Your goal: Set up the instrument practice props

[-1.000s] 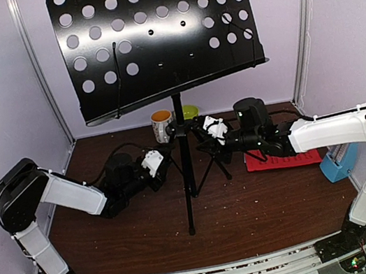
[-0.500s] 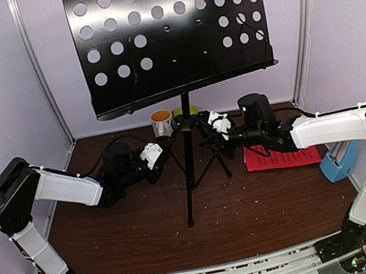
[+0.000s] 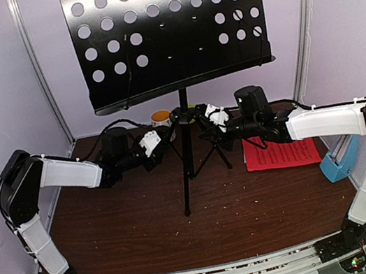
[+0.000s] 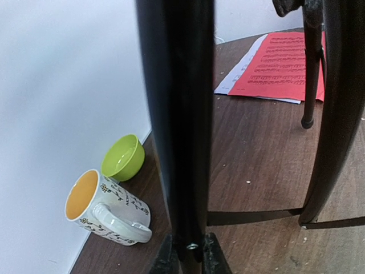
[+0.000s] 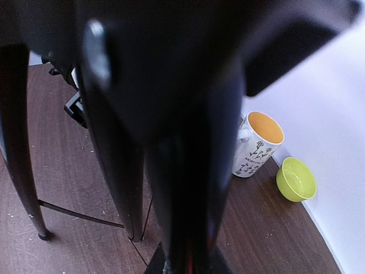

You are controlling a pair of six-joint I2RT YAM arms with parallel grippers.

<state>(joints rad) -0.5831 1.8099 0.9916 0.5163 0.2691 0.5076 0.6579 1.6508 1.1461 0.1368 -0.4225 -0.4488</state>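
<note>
The black music stand (image 3: 172, 32) stands upright at the back middle of the table, its perforated desk high in the top view. My left gripper (image 3: 164, 140) is shut on one tripod leg (image 4: 177, 114) from the left; its jaws pinch the leg at the bottom of the left wrist view (image 4: 188, 257). My right gripper (image 3: 203, 121) holds another leg (image 5: 188, 171) from the right, which fills its wrist view. Red sheet-music pages (image 3: 281, 151) lie flat to the right, over a pale page (image 4: 239, 77). The light-blue metronome (image 3: 338, 165) sits at the right edge.
A white-and-orange mug (image 3: 160, 117) stands at the back wall behind the stand's pole, with a small green bowl (image 4: 122, 157) beside it. The stand's other legs (image 4: 311, 68) spread over the brown table (image 3: 148, 221). White walls close in the back and sides.
The stand has shifted toward the back wall and stands straighter. Both arms have moved back with it. The left gripper's jaws have closed onto the leg.
</note>
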